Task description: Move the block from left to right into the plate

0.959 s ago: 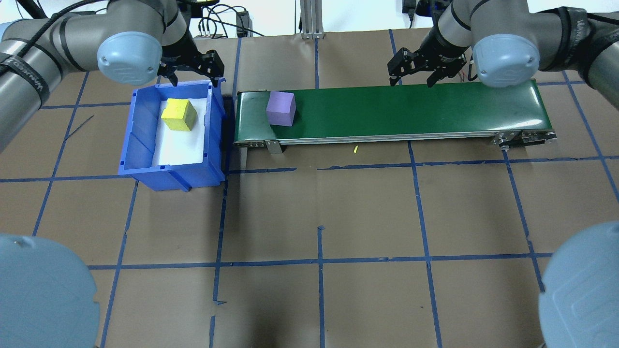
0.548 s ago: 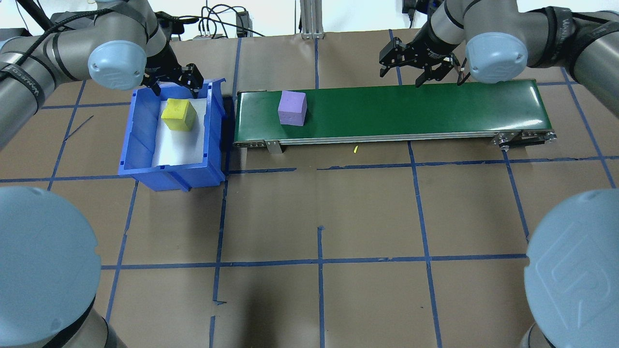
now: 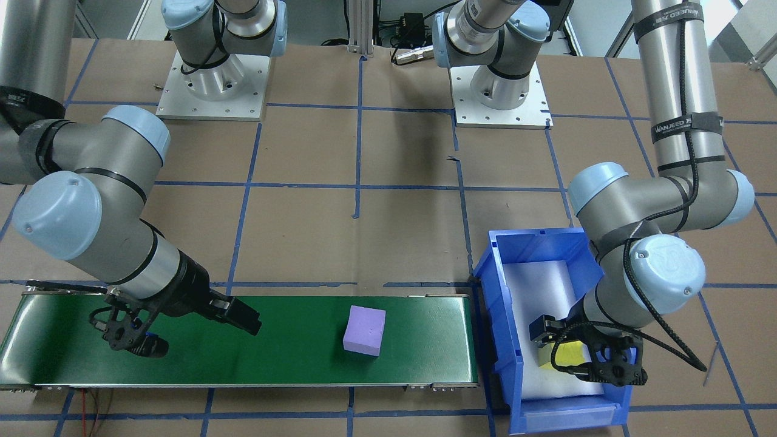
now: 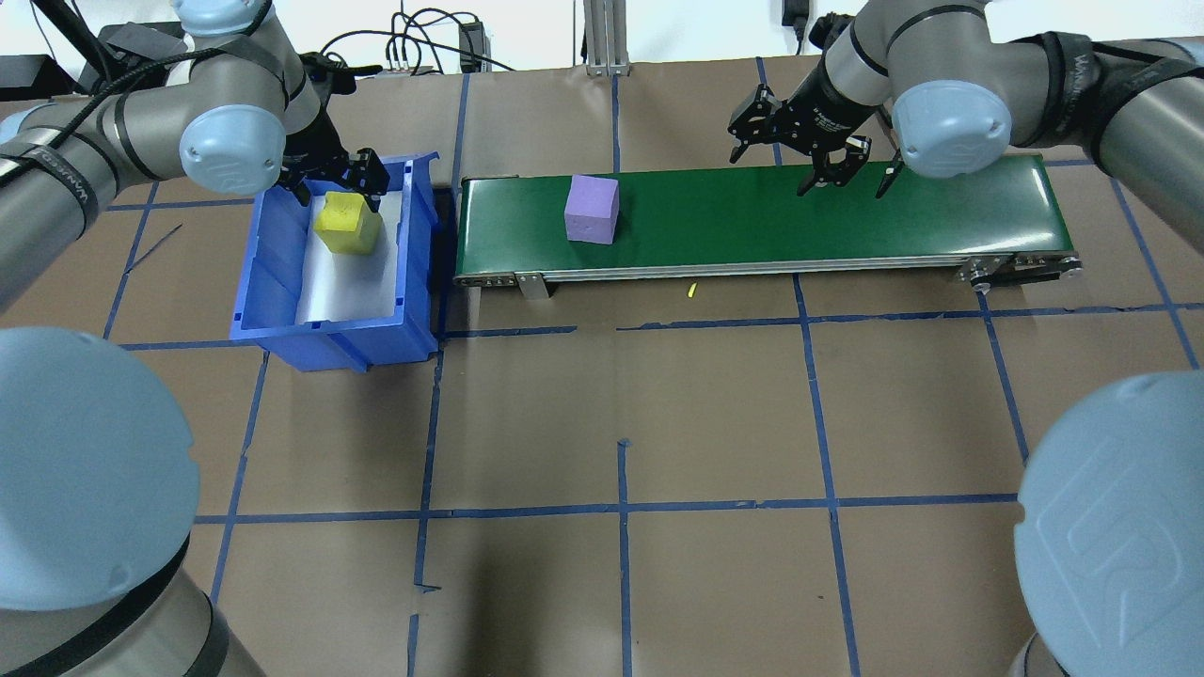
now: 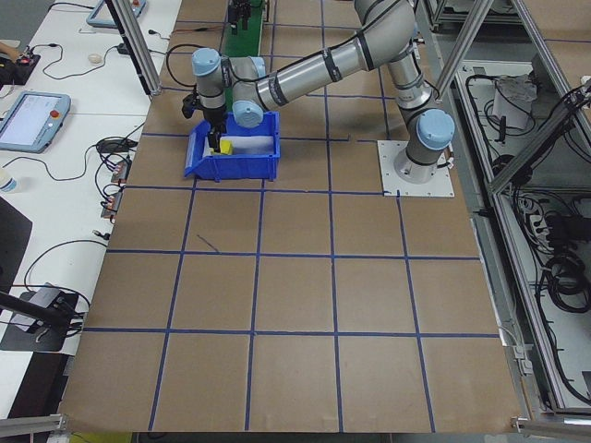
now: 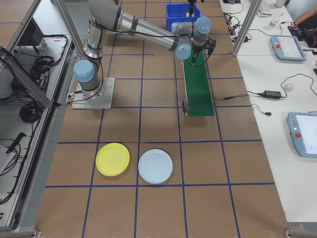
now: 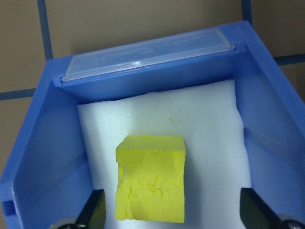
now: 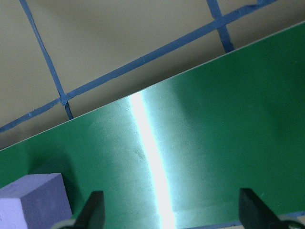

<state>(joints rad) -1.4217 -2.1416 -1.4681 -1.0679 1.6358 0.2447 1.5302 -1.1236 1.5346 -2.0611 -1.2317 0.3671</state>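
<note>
- Front-facing view: left gripper (image 3: 583,352) down inside blue bin (image 3: 510,315), fingers spread wide either side of yellow block (image 3: 566,354), no clear contact (partly hidden). Right gripper (image 3: 188,331) wide open over green conveyor (image 3: 291,340); purple block (image 3: 364,330) on belt, well apart from it.
- Overhead: yellow block (image 4: 347,223) at bin's far end, left gripper (image 4: 331,179) straddling it; purple block (image 4: 592,209) near conveyor's bin end.
- Right side view: yellow plate (image 6: 112,159) on table beside pale blue plate (image 6: 155,166), well apart from conveyor (nothing on either).
- Left wrist: fingers (image 7: 94,212) flanking the block, gaps both sides.
- Right wrist: fingers (image 8: 93,210) spread above bare belt, purple block at corner.
</note>
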